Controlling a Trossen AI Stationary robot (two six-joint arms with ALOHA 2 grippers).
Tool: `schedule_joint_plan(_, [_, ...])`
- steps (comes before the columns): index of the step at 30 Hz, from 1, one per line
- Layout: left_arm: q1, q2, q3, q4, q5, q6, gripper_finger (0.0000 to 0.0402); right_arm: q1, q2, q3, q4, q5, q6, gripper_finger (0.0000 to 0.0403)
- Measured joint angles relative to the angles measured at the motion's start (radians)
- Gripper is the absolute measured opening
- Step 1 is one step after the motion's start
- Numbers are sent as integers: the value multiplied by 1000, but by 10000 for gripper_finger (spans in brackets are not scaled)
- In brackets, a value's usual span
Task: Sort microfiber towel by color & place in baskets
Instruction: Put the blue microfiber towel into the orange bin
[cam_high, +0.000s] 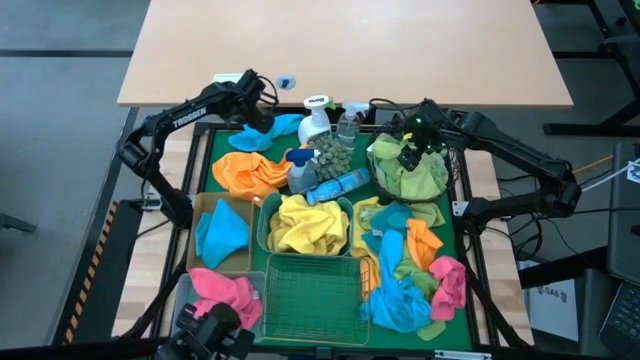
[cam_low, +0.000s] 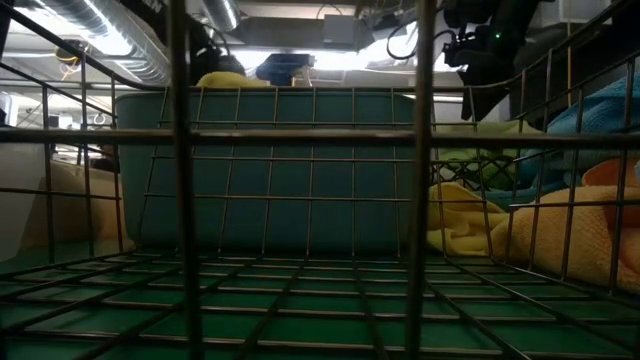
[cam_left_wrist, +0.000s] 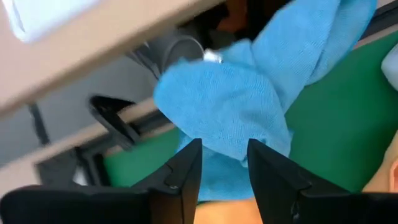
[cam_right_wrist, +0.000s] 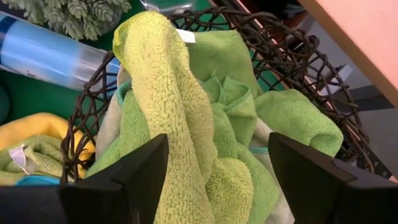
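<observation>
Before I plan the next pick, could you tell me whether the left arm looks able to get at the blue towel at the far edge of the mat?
Probably yes: the left tool sits right over the blue towel, fingers apart, nothing between them.

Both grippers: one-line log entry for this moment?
left gripper: open, at blue towel | right gripper: open, over green towels in black basket

Top centre of my overhead view: a white spray bottle (cam_high: 316, 122) and a clear spray bottle (cam_high: 347, 124) stand beside a grey-green succulent clump (cam_high: 330, 158); a blue bottle (cam_high: 338, 187) lies below.
</observation>
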Motion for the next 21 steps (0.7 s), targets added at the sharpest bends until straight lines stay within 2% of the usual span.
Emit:
schedule_joint_plan(7, [15, 0, -115, 123, 60, -71, 132, 0, 0, 0, 0, 0, 0, 276])
schedule_joint_plan(12, [15, 1, -198, 267, 153, -116, 132, 0, 0, 0, 1, 0, 0, 276])
schedule_joint_plan(21, [9, 69, -226, 344, 147, -180, 132, 0, 0, 0, 1, 0, 0, 276])
